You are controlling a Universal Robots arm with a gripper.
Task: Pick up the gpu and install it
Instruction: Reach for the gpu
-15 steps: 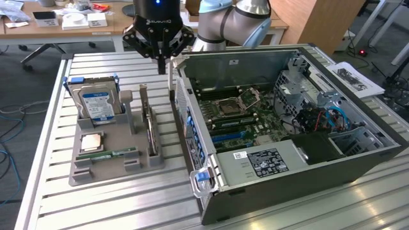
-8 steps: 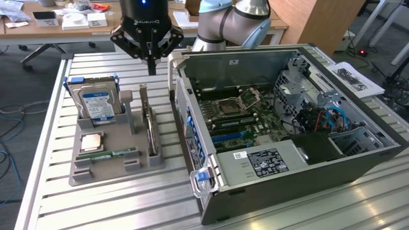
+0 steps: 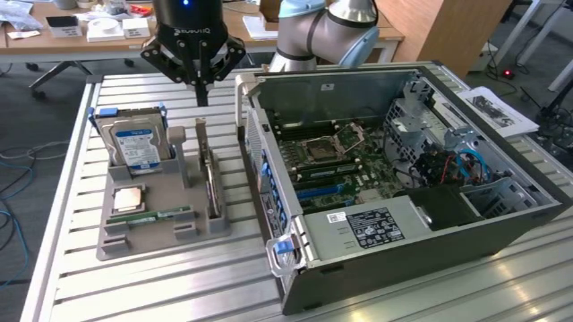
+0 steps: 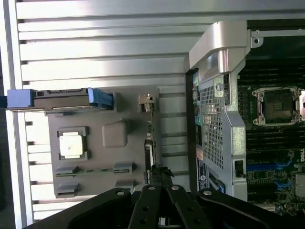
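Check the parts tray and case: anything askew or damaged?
Nothing stands out. The gpu stands on edge in its holder slot, hard drive upright, CPU flat in its recess, RAM stick on edge in its slots; the open case looks intact.

Gripper (image 3: 202, 100): brand "ROBOTIQ" in pale letters on its black body. Hard-drive label (image 3: 136, 147) and black sticker (image 3: 370, 226) inside PC case (image 3: 430, 258): print too small to read.

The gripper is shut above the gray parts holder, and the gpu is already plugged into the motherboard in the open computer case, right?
Not quite. The gpu is not plugged into the motherboard; the exterior view shows it standing on edge in the gray parts holder. The rest holds: the gripper is shut above that holder, beside the open computer case.
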